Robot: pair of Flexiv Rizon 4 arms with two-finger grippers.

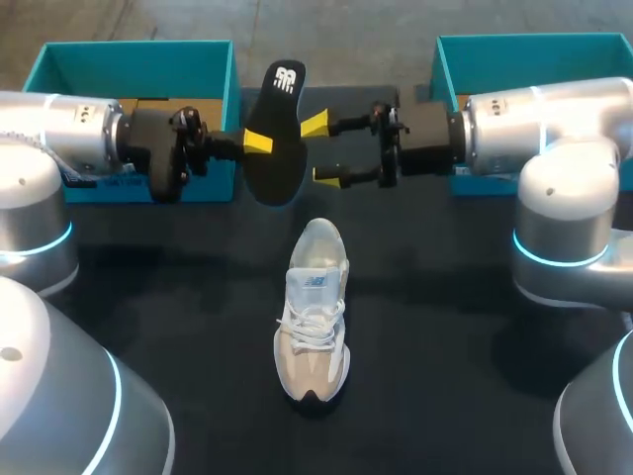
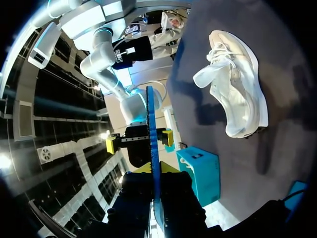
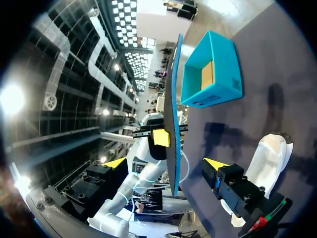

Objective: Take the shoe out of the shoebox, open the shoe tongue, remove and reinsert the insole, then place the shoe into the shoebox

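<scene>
A black insole (image 1: 277,109) hangs in the air above the table's far middle, and my left gripper (image 1: 259,142) is shut on it. The left wrist view shows the insole (image 2: 151,124) edge-on, rising from between that gripper's fingers (image 2: 153,171). My right gripper (image 1: 320,150) faces it from the other side, open. The insole's edge (image 3: 173,99) stands between the right gripper's (image 3: 166,163) spread yellow tips without touching them. A white and beige shoe (image 1: 312,317) lies laced on the black table, below both grippers, and shows in the wrist views (image 2: 237,84) (image 3: 267,163).
Two teal shoeboxes stand open at the back, one at the left (image 1: 138,59) (image 3: 213,69) and one at the right (image 1: 534,49) (image 2: 200,173). The black table (image 1: 445,346) stretches bare on both sides of the shoe.
</scene>
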